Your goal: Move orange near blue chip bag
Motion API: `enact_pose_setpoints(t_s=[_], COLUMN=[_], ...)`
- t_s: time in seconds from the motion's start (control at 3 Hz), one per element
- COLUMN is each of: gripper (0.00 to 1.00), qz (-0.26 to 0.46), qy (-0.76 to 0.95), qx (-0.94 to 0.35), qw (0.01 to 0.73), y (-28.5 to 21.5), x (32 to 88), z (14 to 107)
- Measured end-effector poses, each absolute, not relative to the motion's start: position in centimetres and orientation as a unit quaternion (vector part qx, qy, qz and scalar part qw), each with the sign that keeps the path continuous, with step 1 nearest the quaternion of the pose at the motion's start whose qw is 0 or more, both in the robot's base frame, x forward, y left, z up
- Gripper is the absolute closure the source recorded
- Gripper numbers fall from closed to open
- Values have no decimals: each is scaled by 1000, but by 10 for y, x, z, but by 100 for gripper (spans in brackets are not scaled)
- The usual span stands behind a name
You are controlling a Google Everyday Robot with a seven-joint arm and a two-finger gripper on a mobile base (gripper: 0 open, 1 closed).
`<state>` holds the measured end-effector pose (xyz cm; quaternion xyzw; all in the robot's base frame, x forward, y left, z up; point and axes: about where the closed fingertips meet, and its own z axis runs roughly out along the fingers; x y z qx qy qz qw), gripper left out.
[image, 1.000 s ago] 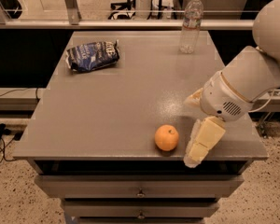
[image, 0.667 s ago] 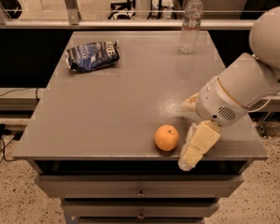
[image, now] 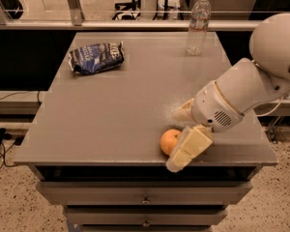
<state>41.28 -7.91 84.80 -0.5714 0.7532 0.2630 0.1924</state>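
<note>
Grey and flat, the table (image: 111, 120) fills most of your camera view. It has drawers (image: 145, 197) under its front edge, each with a small knob. Below it you can see a speckled floor (image: 14, 202), and dark cables (image: 0, 149) lie there on the left. A metal rail (image: 135, 25) runs behind the table. Past the rail you can see the legs of an office chair (image: 130, 4).

Three things sit on the table top. The blue chip bag (image: 95, 58) lies flat and crumpled in the far left part. A clear water bottle (image: 198, 25) stands upright in the far right part, close to the back edge. The orange (image: 167, 140) rests near the front edge, a little right of the middle. The orange and the bag are well apart, with a lot of bare table between them.

Your white arm (image: 251, 88) comes in from the right side. The gripper (image: 176, 139) is down low at the front edge, right at the orange. Its two cream fingers are spread wide. One finger (image: 182, 113) is behind the orange. The other finger (image: 189, 149) is in front of it and hides the right side of the fruit. So the orange sits between the two fingers. You cannot tell if either finger touches it.
</note>
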Motion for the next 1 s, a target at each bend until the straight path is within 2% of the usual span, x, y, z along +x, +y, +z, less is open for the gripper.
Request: enact_pose_setpoints(t_s=[0.33, 1.0], gripper=[48, 95], qz=[280, 282], qy=[755, 759], qx=[-563, -548], qw=[190, 210], y=[-75, -80], x=[406, 426], z=[839, 846])
